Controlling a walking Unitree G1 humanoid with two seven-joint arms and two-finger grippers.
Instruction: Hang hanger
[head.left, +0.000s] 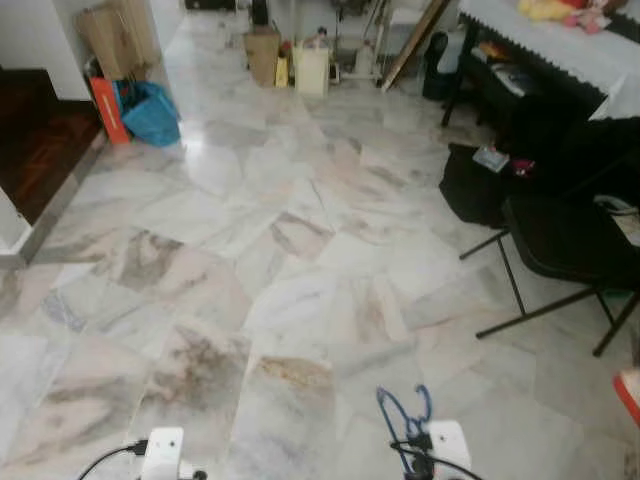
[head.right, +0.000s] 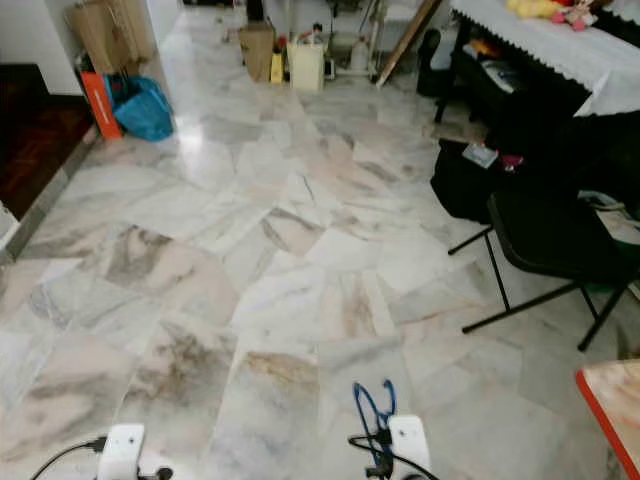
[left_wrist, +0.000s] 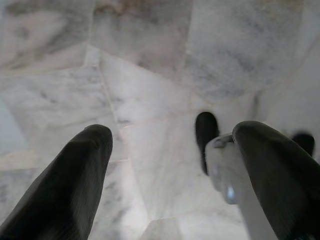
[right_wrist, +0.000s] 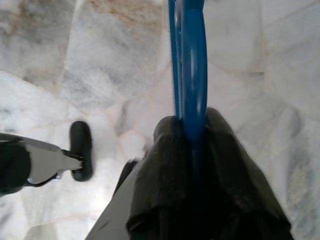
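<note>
Blue plastic hanger (right_wrist: 189, 60), thin, light and likely stiff yet slippery, sits pinched in your right gripper (right_wrist: 192, 135) high over the marble floor (head.left: 300, 250) well short of the black folding chair (head.left: 570, 240), your left gripper (left_wrist: 170, 165) spread empty; no writing is readable.

A black folding chair (head.left: 565, 245) stands on the marble floor (head.left: 280, 260); a blue bag (head.left: 152, 113) sits far left.
</note>
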